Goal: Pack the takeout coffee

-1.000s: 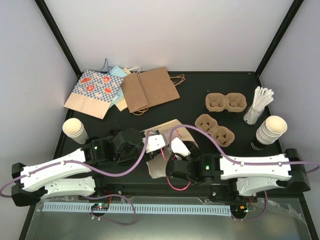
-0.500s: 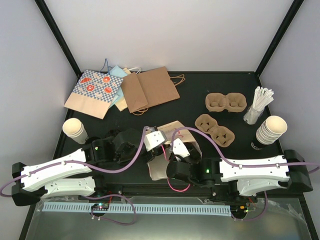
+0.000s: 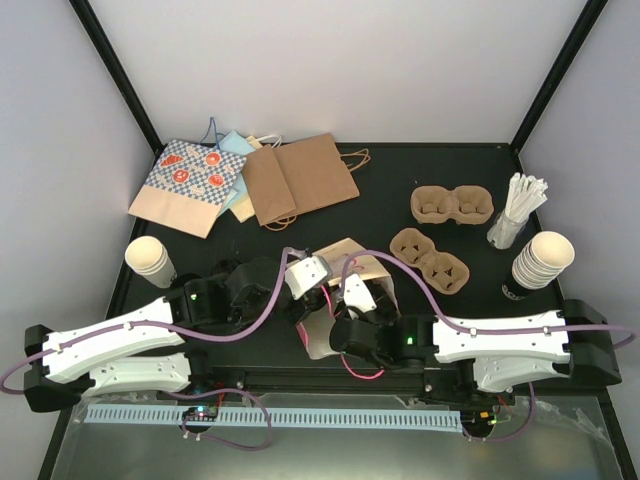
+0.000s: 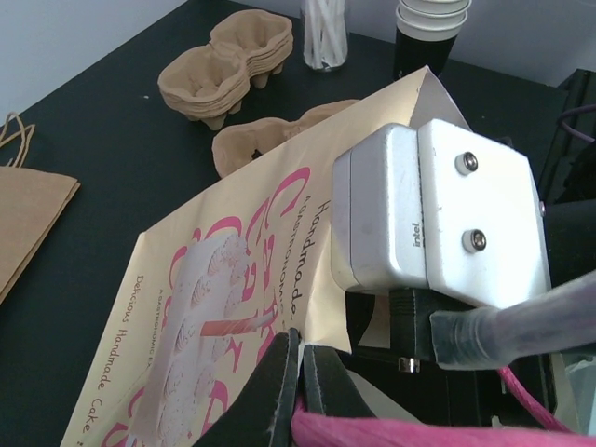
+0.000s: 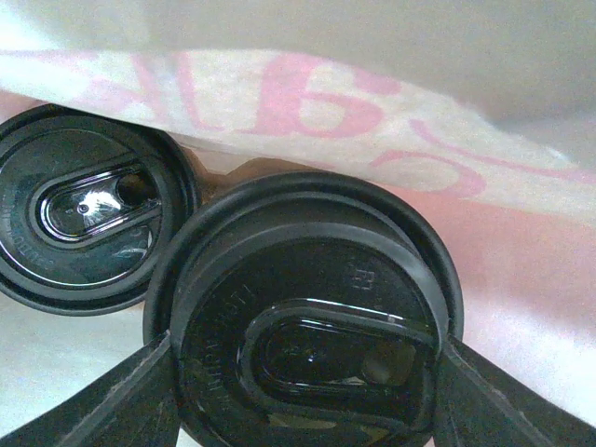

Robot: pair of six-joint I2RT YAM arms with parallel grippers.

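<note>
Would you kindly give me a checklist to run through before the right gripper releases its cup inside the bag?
1. Left gripper pinches the paper bag edge, mouth open: ok.
2. Right gripper closed against both sides of the held cup: ok.
3. Lids on the held cup and the second cup: ok.
4. Gap between the two cups: cannot tell; the lids overlap in view.
5. Held cup standing on the bag floor: cannot tell; base hidden.

Worktop (image 3: 400,180) viewed from above and behind the arm bases (image 3: 40,365), pink-printed bag (image 3: 335,250) framed centrally, left wrist view held close outside the bag, right wrist view sunk inside it, filled by a lidded coffee cup (image 5: 307,307), bag shared throughout.
</note>
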